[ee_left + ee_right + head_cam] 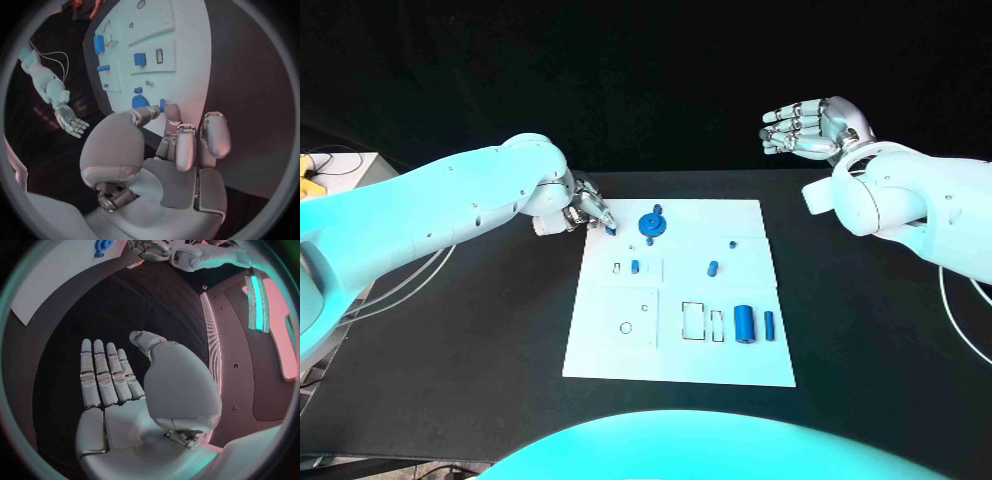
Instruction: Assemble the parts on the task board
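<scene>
The white task board (pixel 682 345) lies in the middle of the black table. My left hand (pixel 586 212) is at its far left corner, fingers curled. Thumb and a finger pinch a small blue part (pixel 162 104), which lies just over the board's edge (pixel 612 230). Beside it on the board sits a round blue part (pixel 653 222) (pixel 140 101). Small blue parts (pixel 635 266) (pixel 713 268) stand in the middle row, and two blue cylinders (pixel 744 323) (pixel 769 322) lie near the front right. My right hand (pixel 808 128) (pixel 115 385) hangs raised beyond the board's far right, fingers partly curled, holding nothing.
Outlined slots (pixel 694 320) and a small ring mark (pixel 626 327) show on the board's near half. Black table surrounds the board on all sides. Cables and a yellow object (pixel 312 178) lie off the table's left edge.
</scene>
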Action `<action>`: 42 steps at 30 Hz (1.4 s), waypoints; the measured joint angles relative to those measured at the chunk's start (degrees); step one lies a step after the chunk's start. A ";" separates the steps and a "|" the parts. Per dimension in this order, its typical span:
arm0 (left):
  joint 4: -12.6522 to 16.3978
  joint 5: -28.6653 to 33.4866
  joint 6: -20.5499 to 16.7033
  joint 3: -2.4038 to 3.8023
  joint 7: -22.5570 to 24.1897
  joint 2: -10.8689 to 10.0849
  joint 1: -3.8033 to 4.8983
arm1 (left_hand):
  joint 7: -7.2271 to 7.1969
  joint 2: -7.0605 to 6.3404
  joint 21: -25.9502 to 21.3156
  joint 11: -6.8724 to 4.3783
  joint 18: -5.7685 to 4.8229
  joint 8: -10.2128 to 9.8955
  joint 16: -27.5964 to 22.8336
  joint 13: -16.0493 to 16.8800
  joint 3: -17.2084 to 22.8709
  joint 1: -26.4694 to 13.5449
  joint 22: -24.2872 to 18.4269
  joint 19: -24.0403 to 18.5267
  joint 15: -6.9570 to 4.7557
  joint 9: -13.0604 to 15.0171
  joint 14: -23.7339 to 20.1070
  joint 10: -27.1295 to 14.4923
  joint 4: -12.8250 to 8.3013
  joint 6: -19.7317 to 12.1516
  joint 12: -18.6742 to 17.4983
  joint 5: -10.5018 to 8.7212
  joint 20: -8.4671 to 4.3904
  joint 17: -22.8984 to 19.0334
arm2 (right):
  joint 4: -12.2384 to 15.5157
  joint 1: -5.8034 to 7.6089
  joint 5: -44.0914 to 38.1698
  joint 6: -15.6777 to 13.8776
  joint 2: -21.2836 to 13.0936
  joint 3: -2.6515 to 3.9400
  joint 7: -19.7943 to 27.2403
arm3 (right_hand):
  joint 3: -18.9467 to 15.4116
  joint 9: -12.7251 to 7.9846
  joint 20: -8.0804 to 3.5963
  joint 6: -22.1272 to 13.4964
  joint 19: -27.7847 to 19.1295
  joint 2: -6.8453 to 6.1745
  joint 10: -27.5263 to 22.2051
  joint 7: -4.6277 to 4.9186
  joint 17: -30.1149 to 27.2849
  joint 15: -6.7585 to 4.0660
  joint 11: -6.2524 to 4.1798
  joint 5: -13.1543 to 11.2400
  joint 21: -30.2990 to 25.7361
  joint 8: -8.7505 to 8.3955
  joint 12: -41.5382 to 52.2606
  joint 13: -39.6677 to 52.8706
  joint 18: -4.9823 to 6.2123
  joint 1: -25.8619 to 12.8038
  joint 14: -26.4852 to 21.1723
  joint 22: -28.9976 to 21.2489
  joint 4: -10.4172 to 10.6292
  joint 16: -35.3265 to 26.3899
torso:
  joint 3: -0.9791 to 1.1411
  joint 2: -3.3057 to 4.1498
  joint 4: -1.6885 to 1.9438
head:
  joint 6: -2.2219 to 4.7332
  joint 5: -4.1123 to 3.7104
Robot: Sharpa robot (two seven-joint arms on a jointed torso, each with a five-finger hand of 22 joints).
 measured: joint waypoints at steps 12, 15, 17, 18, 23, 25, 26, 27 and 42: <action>12.39 0.61 -6.40 -0.25 -0.07 -6.51 0.01 | -0.23 -2.35 1.71 -0.96 0.00 0.71 0.63 3.05 3.00 -3.40 2.87 2.08 -0.91 3.64 0.09 3.44 -1.74 1.81 1.96 7.58 -0.82 0.00 | 0.11 0.00 0.00 0.02 -0.51 0.00 -0.04 | 0.00 0.00 0.00 0.00 0.00 0.00 0.00 0.00 0.00 0.00 0.00 0.00 0.00 0.00 0.00 0.00 0.00 0.00 0.00 0.00 0.00 0.00 | 0.04 -0.04 0.07 | 0.00 0.25; 14.95 0.30 -8.38 -0.62 -0.06 -7.87 -0.04 | -0.43 -2.60 1.97 -1.03 0.00 0.71 0.63 3.43 3.00 -3.66 3.29 2.37 -0.93 3.65 0.07 3.77 -1.74 2.01 2.37 8.25 -0.94 0.00 | 0.15 -0.01 0.00 0.02 -0.69 0.00 -0.05 | 0.00 0.00 0.00 0.00 0.00 0.00 0.00 0.00 0.00 0.00 0.00 0.00 0.00 0.00 0.00 0.00 0.00 0.00 0.00 0.00 0.00 0.00 | 0.00 -0.02 0.06 | 0.00 0.29; 16.43 0.00 -9.66 -0.85 -0.05 -8.71 -0.19 | -0.42 -2.72 2.16 -1.12 0.00 0.70 0.63 3.82 3.00 -3.78 3.61 2.69 -1.11 3.66 -0.11 4.20 -1.74 2.40 2.52 8.91 -1.20 0.00 | 0.17 -0.02 0.00 0.02 -0.79 0.00 -0.06 | 0.00 0.00 0.00 0.00 0.00 0.00 0.00 0.00 0.00 0.00 0.00 0.00 0.00 0.00 0.00 0.00 0.00 0.00 0.00 0.00 0.00 0.00 | -0.04 -0.02 0.06 | 0.00 0.37; 17.07 -0.14 -10.20 -0.96 -0.05 -9.08 -0.27 | -0.42 -2.73 2.16 -1.12 0.00 0.71 0.63 3.91 3.00 -3.79 3.62 2.85 -1.11 3.67 -0.11 4.20 -1.74 2.41 2.52 9.09 -1.05 0.00 | 0.18 -0.03 0.00 0.02 -0.83 0.00 -0.06 | 0.00 0.00 0.00 0.00 0.00 0.00 0.00 0.00 0.01 0.00 0.00 0.00 0.00 0.00 0.00 0.00 0.00 0.00 0.00 0.01 0.00 0.00 | -0.04 -0.02 0.06 | 0.00 0.41; 20.10 -1.13 -12.59 -1.49 -0.02 -10.67 -1.02 | -0.92 -3.38 2.87 -1.64 -0.01 0.71 0.87 4.78 2.97 -5.04 3.62 3.68 -1.63 3.78 0.00 5.53 -1.77 3.34 2.84 13.21 -1.43 0.00 | 0.21 -0.10 0.00 0.02 -0.98 0.00 -0.07 | 0.03 0.00 0.00 0.00 0.00 0.00 0.00 0.00 -0.17 0.00 0.00 0.00 0.00 0.00 0.00 0.00 0.00 0.00 0.00 -0.20 -0.21 0.00 | -0.07 -0.02 0.08 | 0.00 0.64; 20.93 -1.67 -13.15 -1.64 -0.01 -11.01 -1.34 | -0.92 -3.48 3.06 -1.64 -0.01 0.70 0.87 4.79 2.82 -5.14 3.62 3.68 -1.63 3.83 0.00 5.53 -1.92 3.34 2.84 13.58 -1.43 0.00 | 0.21 -0.13 0.00 0.02 -1.00 -0.01 -0.08 | 0.09 0.00 0.00 0.00 0.00 0.00 0.00 0.00 -0.20 0.00 0.00 0.00 0.00 0.00 0.00 0.00 0.00 0.00 0.00 -0.25 -0.40 0.00 | -0.07 -0.04 0.11 | 0.00 0.65; 21.32 -2.02 -13.43 -1.73 -0.01 -11.14 -1.53 | -0.92 -3.49 3.06 -1.64 -0.01 0.70 0.87 4.79 2.82 -5.14 3.62 3.68 -1.63 4.38 0.00 5.53 -1.92 3.34 2.84 13.72 -1.43 0.00 | 0.22 -0.14 0.00 0.02 -1.00 -0.01 -0.08 | 0.09 0.00 0.00 0.00 0.00 0.00 0.00 0.00 -0.20 0.00 0.00 0.00 0.00 0.00 0.00 0.00 0.00 0.00 0.00 -0.25 -0.40 0.00 | -0.07 -0.04 0.12 | 0.00 0.65; 21.82 -2.56 -13.78 -1.86 -0.01 -11.29 -1.77 | -0.92 -3.63 3.06 -1.64 -0.01 0.70 0.87 4.79 2.82 -5.29 3.62 3.68 -1.63 6.58 0.00 5.53 -1.92 3.34 2.84 13.87 -1.43 0.00 | 0.22 -0.17 0.01 0.02 -0.99 -0.01 -0.08 | 0.09 0.00 0.00 0.00 0.00 0.00 0.00 0.00 -0.20 0.00 0.00 0.00 0.00 0.00 0.00 0.00 0.00 0.00 0.00 -0.25 -0.40 0.00 | -0.07 -0.05 0.13 | 0.00 0.65; 23.90 -8.74 -14.57 -3.12 -0.12 -11.43 -3.03 | -1.13 -3.99 3.06 -1.62 -0.01 0.65 0.87 4.87 2.82 -5.65 3.61 3.68 -1.63 7.92 0.00 5.54 -1.92 3.55 2.84 13.88 -1.43 0.00 | 0.27 -0.37 0.02 0.02 -1.02 -0.01 -0.09 | 0.09 0.01 0.00 0.00 0.00 0.00 0.00 0.00 -0.20 0.00 0.00 0.00 0.00 0.00 0.00 0.00 0.00 0.00 0.00 -0.24 -0.40 0.00 | -0.13 -0.01 0.09 | 0.00 0.90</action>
